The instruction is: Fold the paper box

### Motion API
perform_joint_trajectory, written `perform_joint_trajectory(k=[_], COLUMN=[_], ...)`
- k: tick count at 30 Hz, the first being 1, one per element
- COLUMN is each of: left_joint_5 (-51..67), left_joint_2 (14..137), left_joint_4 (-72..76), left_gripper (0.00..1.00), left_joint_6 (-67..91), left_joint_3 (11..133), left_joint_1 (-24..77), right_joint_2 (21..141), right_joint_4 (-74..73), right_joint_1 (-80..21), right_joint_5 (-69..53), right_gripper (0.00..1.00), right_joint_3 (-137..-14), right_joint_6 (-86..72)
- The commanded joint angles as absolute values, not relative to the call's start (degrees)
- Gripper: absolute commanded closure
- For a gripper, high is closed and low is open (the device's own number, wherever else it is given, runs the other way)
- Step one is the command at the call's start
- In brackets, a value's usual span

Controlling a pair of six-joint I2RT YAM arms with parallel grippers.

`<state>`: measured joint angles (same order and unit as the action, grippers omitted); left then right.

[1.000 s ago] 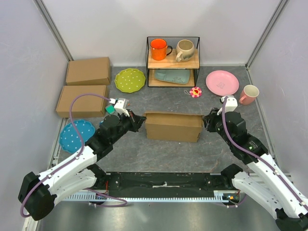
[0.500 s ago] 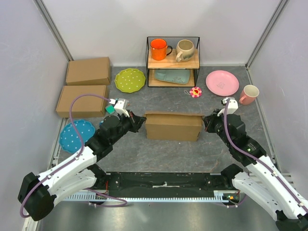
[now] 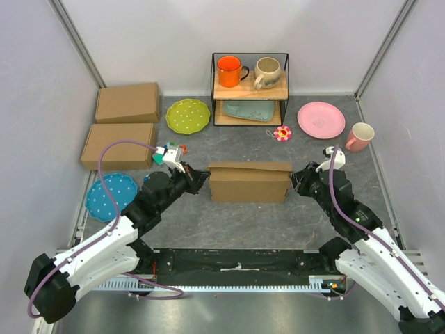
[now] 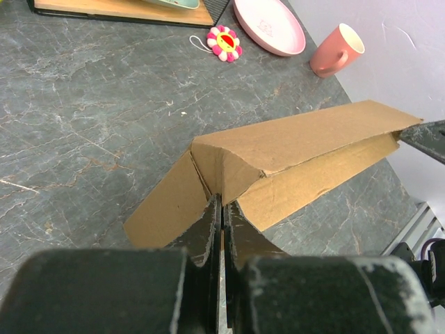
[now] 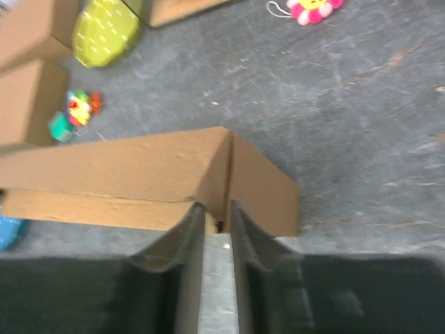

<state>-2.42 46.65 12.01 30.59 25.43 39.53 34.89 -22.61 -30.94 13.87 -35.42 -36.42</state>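
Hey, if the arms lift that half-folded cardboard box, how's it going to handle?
Likely light: the paper box is thin, hollow cardboard. Probably flexes at its creases; the top panel sits tilted and gaping. Unlikely to roll, given flat sides.

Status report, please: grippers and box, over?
Left gripper shut, tips at paper box left end. Right gripper slightly open at right end. Flower charm behind, well clear.

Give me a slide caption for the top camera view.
Folding the mailer: left gripper and right gripper sit at opposite ends of the paper box.
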Motion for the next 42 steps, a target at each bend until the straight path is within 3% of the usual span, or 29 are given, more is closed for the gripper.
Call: perform_joint_trajectory(k=[1,3,10,24,29,42], left_joint_5=[-2.90,-2.99,-3.60,-3.69,-3.69,-3.78], left_joint_2=[47.64,47.64,47.37,47.81,48.25,48.16], left_joint_4=[5.80,5.54,5.36,5.01,5.01,4.31], left_gripper=[0.98,0.98,0.98,0.98,0.98,0.98], left_joint_6=[30.32,29.97,29.53,29.80,29.79,29.36], left_joint_3=[24.52,24.96,24.79,25.66,26.19,26.72], left_joint_1=[39.64,39.64,39.64,39.64,39.64,39.64], right_joint_2=[34.19,33.84,36.56,36.83,36.82,37.35], right_joint_4=[-32.34,-33.48,-33.22,-31.29,-31.90,-33.49], right_joint_1=[-30.94,-30.94,-30.94,-30.94,-30.94,-30.94], right_joint_5=[15.46,15.30,14.24,10.99,8.53,8.61], right_gripper=[0.62,0.52,0.43,0.49,0.57,0.51], right_joint_3=[-40.75,-43.49,-51.67,-47.64,-46.67,-44.47], right_joint_6=[-35.86,-32.54,-27.60,-28.31,-27.51,-26.54])
